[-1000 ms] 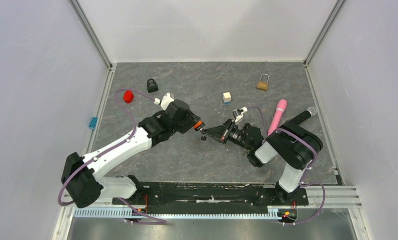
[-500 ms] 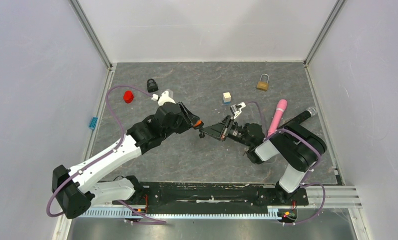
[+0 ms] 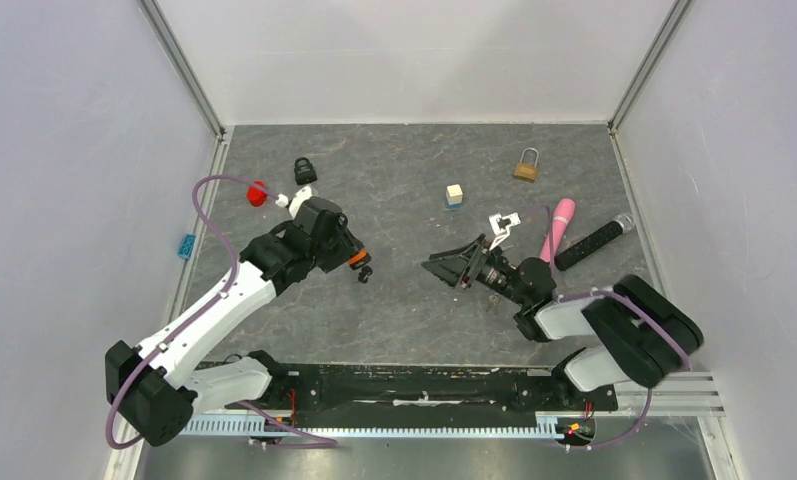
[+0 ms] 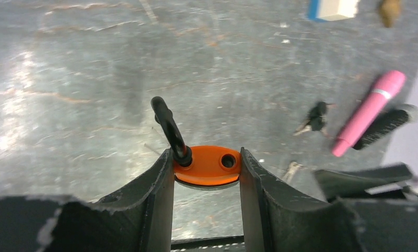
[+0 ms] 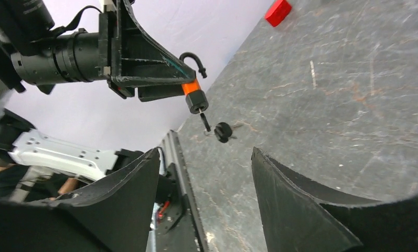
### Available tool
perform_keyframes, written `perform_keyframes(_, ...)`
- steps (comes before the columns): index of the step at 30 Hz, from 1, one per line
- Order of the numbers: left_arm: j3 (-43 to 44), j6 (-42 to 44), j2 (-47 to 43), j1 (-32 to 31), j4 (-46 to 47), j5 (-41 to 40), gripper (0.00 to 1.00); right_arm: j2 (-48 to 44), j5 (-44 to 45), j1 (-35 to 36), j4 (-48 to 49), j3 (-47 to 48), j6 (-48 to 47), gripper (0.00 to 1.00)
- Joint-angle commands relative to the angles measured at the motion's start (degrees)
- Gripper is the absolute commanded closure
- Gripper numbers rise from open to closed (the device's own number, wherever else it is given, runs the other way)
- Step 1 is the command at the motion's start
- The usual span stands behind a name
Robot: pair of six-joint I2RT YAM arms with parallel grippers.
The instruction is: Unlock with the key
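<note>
An orange padlock (image 4: pixel 209 167) sits clamped between the fingers of my left gripper (image 4: pixel 206 157), which is shut on it. Its black shackle (image 4: pixel 167 125) has swung aside, with the free end out of its hole. In the right wrist view the padlock (image 5: pixel 194 94) hangs from the left gripper's fingers (image 5: pixel 143 63), and the black-headed key (image 5: pixel 223 131) sticks out of its underside. From above, the left gripper (image 3: pixel 354 258) is left of centre with the key (image 3: pixel 365 273) below it. My right gripper (image 3: pixel 440 266) is a short way to the right, open and empty, and so it looks in its own wrist view (image 5: pixel 205 157).
A black padlock (image 3: pixel 304 170) and a red block (image 3: pixel 257 193) lie at the back left. A small cube (image 3: pixel 455 194) and a brass padlock (image 3: pixel 525 165) lie at the back right. A pink pen (image 3: pixel 556 230) and a black marker (image 3: pixel 594 243) lie beside the right arm. A small black-and-metal item (image 4: pixel 317 116) lies near the pen.
My right gripper has opened, let go of the key and drawn back to the right. The left arm has pulled the padlock leftward with the key still in it.
</note>
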Motion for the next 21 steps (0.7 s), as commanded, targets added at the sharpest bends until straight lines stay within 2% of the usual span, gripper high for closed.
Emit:
perform_keyframes(1,2.81,3.43,1.21,2.6,-10.14,-1.29,0.98,-9.4,4.17,-0.25,-15.99,-0.62,-17.32,0.33)
perform_keyframes(6,5.36,7.2,7.64,5.15,-19.38,-2.38,0.98,-19.94,12.37,-0.27,-32.44,-0.55,-28.67,0.32)
perform_keyframes(9,6.23,9.73,12.84,6.28,-21.58,-2.51,0.98,-23.75,14.87,-0.28,-36.57,-0.82,-31.43,0.32)
perform_keyframes(16,9.9,13.59,29.43,7.19,-19.0,-1.25,0.96,-28.49,17.12,-0.25,-40.15,-3.26,-32.46,0.32)
perform_keyframes(21,13.62,16.19,38.57,7.72,-13.58,2.5,0.87,-32.66,19.71,-0.32,-44.46,-3.99,-35.17,0.32)
